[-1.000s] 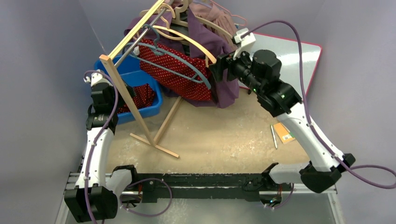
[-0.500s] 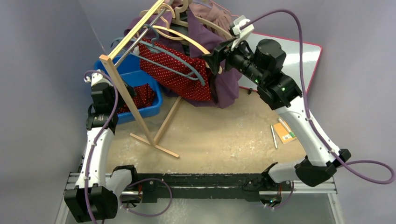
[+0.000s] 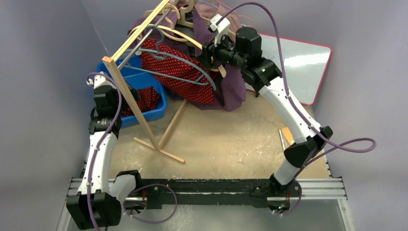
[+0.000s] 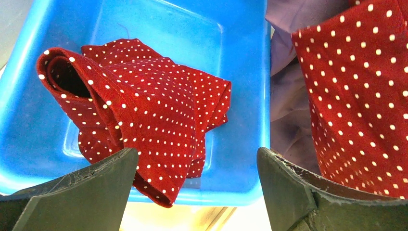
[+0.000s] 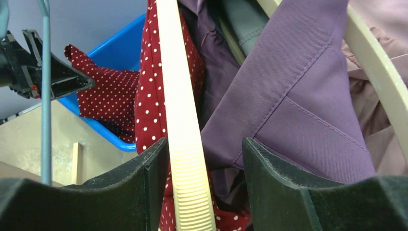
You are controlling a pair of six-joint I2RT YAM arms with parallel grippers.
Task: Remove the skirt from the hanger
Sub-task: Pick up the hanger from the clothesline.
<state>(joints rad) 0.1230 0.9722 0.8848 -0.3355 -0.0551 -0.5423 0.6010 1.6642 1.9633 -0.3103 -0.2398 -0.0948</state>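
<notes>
- One red dotted skirt (image 3: 180, 77) hangs from the wooden rack (image 3: 129, 94) at the far left of the table. It sits just left of a purple garment (image 3: 234, 86), which overlaps its right edge.
- Two hangers cross it, a cream hanger (image 3: 188, 39) above and a blue-grey hanger (image 3: 195, 66) lower down. I cannot tell which of them carries the skirt.
- A second ago the right gripper (image 3: 208, 50) was at the purple garment's right edge. It has since swung left and farther in, up to the cream hanger, and the arm's elbow has risen.
- Only the right wrist view shows the right gripper (image 5: 202, 149) clearly. Its jaws are spread astride the ribbed end of the cream hanger (image 5: 185, 159). The bar lies against the finger nearer the bin, and purple garment (image 5: 298, 96) fills the gap to the other finger.
- That view also shows the skirt (image 5: 146, 110) just behind the bar.
- The left arm has not moved. The left gripper (image 4: 195, 161) has its jaws wide apart above the blue bin (image 4: 245, 96), with nothing between them.
- The left wrist view shows a second red dotted cloth (image 4: 144, 110) bunched in the bin. From above that cloth (image 3: 144, 98) is half hidden behind the rack's post.
- Both wrist views cut off the skirt's waist and the hanger hooks.
- The right arm now covers most of an orange card (image 3: 287, 134) near the right edge of the table.
</notes>
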